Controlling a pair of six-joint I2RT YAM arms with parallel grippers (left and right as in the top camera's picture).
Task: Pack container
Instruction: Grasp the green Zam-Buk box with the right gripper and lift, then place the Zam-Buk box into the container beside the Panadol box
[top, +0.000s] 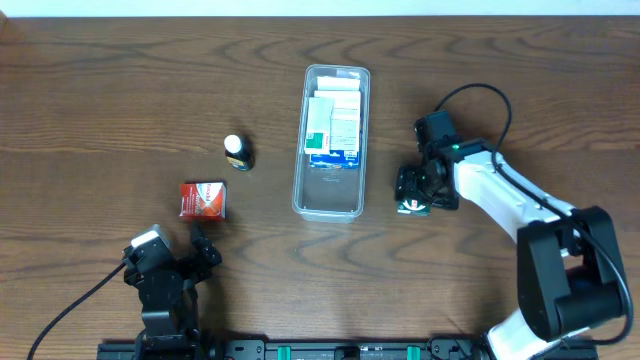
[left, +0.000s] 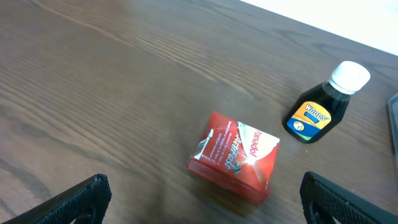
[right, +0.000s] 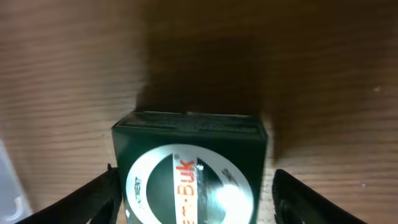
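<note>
The left gripper is spread wide; a red box lies just ahead between its jaws, a dark white-capped bottle farther ahead, toward the right jaw

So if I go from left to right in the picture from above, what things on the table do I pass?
red box → brown bottle → clear container → dark box

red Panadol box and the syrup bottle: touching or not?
Apart. The left wrist view shows a strip of table between the red box and the bottle; the overhead view shows the same gap.
</note>
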